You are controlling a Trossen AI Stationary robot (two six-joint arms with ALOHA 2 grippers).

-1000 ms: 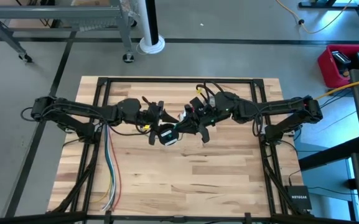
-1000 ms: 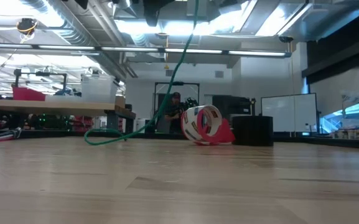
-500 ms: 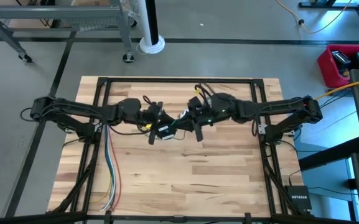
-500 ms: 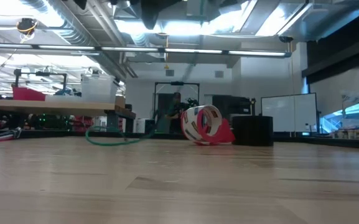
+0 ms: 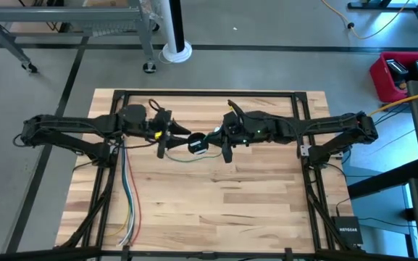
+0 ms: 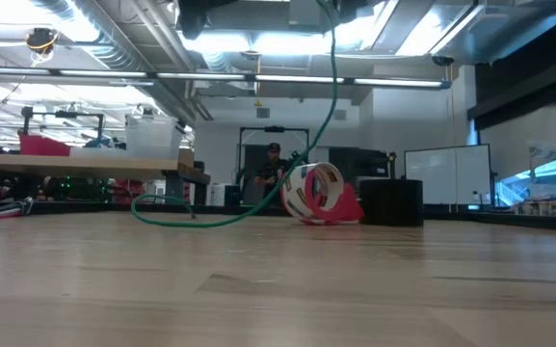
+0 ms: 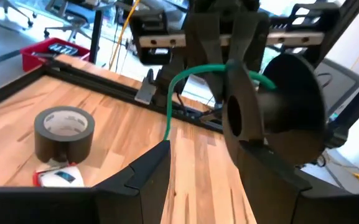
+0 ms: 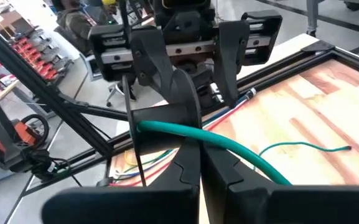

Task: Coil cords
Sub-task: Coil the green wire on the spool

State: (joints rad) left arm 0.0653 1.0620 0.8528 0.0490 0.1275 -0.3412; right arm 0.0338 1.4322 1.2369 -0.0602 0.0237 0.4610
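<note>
**Q:** Right end effector (image 8: 199, 158), what's its state?

**A:** Pinched together on the rim of the black spool and held above the bench (image 5: 230, 203). The spool sits right at its fingertips.

**Q:** And the slack?

**A:** It drops from the spool into a loose loop on the bench, near the tape roll (image 7: 64, 130).

**Q:** Left end effector (image 5: 164, 139)?

**A:** Fingers apart, facing the spool and just beside it. The right arm holds the spool, so I'd judge the left arm best placed to take the next wrap.

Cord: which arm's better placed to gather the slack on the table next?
Left, probably. The left arm has its jaws open, facing the cord. The right arm has its jaws shut on the spool's rim, so it is likely anchoring.
</note>
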